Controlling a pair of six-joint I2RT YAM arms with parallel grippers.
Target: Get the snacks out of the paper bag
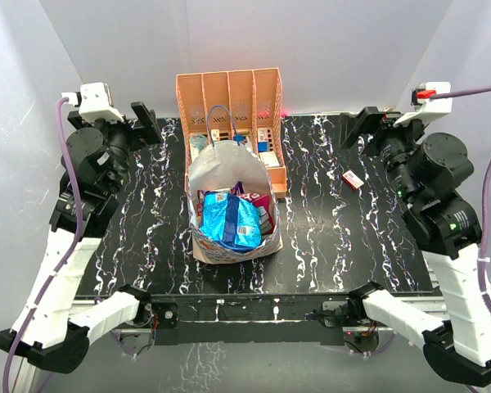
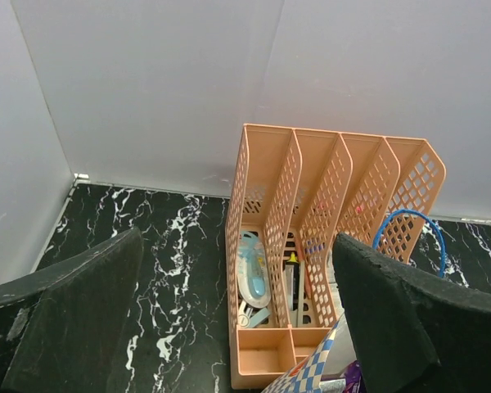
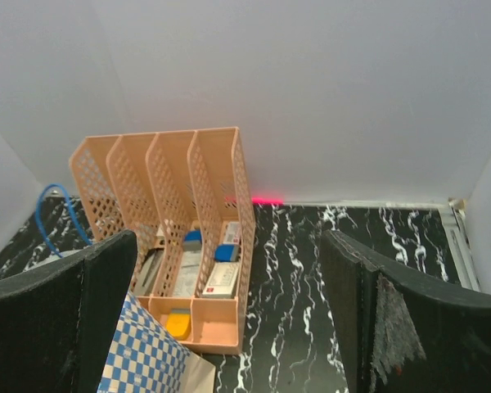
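The paper bag (image 1: 229, 250) stands open in the middle of the black marble table, its blue cord handle (image 1: 221, 115) rising at the back. Inside lie the snacks: a shiny blue packet (image 1: 231, 223) on top, purple and pink ones (image 1: 258, 198) behind it. My left gripper (image 1: 143, 123) hovers open at the back left, far from the bag. At the back right my right gripper (image 1: 364, 127) is open too. The left wrist view has the gripper (image 2: 237, 246) wide apart, with the bag's checked corner (image 2: 311, 372) low down. The right gripper (image 3: 229, 246) holds nothing, and the bag (image 3: 143, 356) sits at its lower left.
An orange slotted desk organizer (image 1: 229, 106) with stationery stands right behind the bag against the back wall. A small red and white box (image 1: 353, 180) lies on the table to the right. White walls close in the back and both sides.
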